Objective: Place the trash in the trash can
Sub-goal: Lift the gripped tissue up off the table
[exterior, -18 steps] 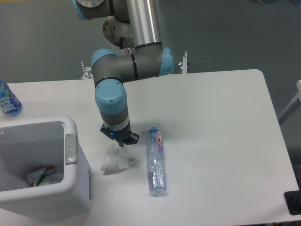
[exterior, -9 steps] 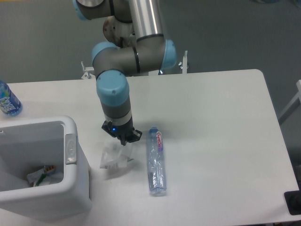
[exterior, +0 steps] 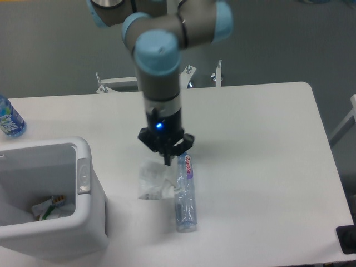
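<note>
The crumpled white wrapper [exterior: 154, 179] hangs just right of the white trash can [exterior: 83, 222]. The long clear bottle [exterior: 184, 192] with 1 blue cap lies flat, well below the wrapper.

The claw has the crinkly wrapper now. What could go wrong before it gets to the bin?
The claw seems to pinch only the top edge of the wrapper, so the floppy plastic might slip out on the way. The wrapper hangs well above the bottle and clear of it. It could also catch on the bin's thick rim instead of dropping inside.
</note>
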Robot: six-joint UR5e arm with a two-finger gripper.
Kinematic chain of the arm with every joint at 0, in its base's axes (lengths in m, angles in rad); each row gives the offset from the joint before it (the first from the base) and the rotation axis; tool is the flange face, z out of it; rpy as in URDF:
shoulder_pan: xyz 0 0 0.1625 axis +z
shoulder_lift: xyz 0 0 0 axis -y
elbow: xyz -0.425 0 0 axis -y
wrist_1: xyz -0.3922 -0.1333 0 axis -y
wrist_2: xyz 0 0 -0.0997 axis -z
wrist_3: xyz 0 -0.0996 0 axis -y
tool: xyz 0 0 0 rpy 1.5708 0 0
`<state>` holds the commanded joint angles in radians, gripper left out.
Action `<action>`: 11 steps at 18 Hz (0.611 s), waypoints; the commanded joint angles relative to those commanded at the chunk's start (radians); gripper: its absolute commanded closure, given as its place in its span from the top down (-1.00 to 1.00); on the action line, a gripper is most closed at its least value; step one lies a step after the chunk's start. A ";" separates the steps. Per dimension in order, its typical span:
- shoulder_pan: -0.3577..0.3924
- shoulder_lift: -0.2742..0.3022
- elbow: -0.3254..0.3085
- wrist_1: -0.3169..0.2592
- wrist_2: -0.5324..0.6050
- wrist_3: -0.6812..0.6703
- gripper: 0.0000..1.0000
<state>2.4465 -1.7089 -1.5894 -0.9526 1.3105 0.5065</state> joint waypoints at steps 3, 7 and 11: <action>0.060 0.000 0.061 0.002 -0.120 -0.060 -1.00; 0.104 -0.001 0.156 0.002 -0.227 -0.158 -1.00; 0.124 0.000 0.177 0.003 -0.284 -0.223 -1.00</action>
<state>2.5710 -1.7089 -1.4128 -0.9495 1.0263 0.2838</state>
